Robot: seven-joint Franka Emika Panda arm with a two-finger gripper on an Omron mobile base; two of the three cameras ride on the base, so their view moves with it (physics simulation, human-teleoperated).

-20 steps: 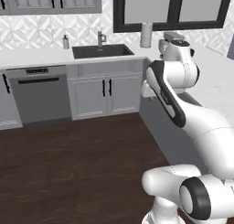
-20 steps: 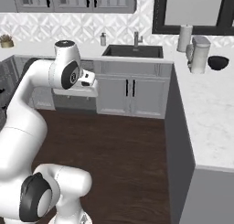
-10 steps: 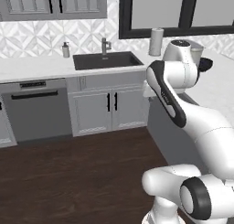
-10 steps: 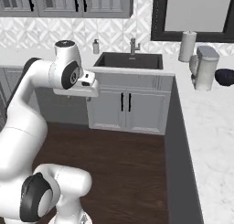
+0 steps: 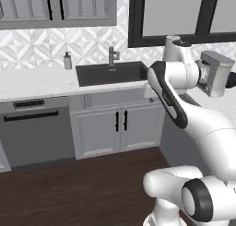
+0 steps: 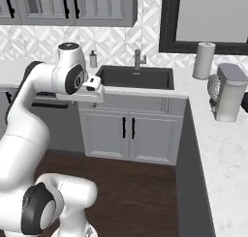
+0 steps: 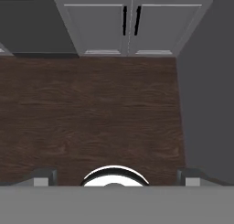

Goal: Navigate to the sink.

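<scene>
The sink [image 5: 112, 73] sits ahead. I see the gripper [image 7: 114, 176] spread wide, empty. I risk my base clipping the cabinet doors [image 7: 130, 23]

Open dark wood floor [image 7: 91, 118] ahead, unobstructed up to sink cabinet doors [image 5: 119, 128]. Dishwasher [image 5: 37, 133] left of them. Counter peninsula [image 6: 218, 163] walls off right side; coffee machine [image 6: 227, 92], paper towel roll [image 6: 204, 60] on top.

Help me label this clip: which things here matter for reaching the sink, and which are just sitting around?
Matters:
sink
faucet

Just sitting around:
soap dispenser
paper towel roll
coffee machine
dishwasher
</scene>
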